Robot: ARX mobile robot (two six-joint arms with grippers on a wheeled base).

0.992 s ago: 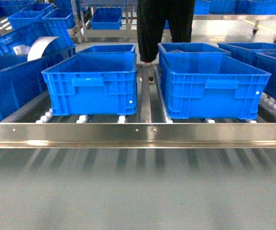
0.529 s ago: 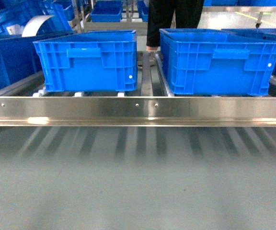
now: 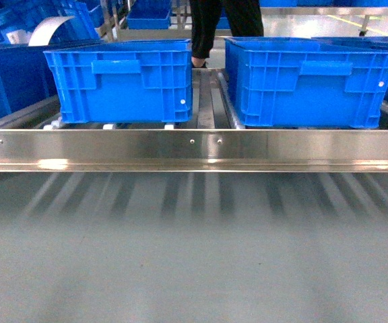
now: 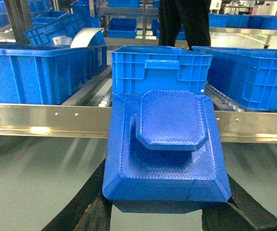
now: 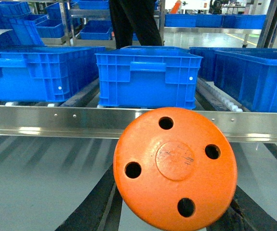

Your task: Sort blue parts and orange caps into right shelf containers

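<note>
In the left wrist view my left gripper (image 4: 160,212) is shut on a blue part (image 4: 165,154), a stepped block with bevelled edges, and the black fingers (image 4: 88,207) press its two sides. My right gripper (image 5: 175,219) is shut on a round orange cap (image 5: 175,166) with several holes. Both are held in front of the steel shelf rail (image 3: 194,148). Behind the rail stand two of the right shelf containers, the left crate (image 3: 120,81) and the right crate (image 3: 308,84). One crate (image 4: 160,70) lies straight ahead of the blue part, another (image 5: 145,79) ahead of the cap. Neither gripper shows in the head view.
The crates rest on roller tracks (image 3: 207,101). More blue crates (image 3: 12,77) stand at the left and far right (image 4: 251,77). A person in black trousers (image 3: 207,27) stands behind the shelf. A grey floor (image 3: 194,256) lies in front of the rail.
The head view has shifted: rail and crates sit higher in the frame and look more level, so the crate interiors no longer show. The person behind has stepped slightly left.
</note>
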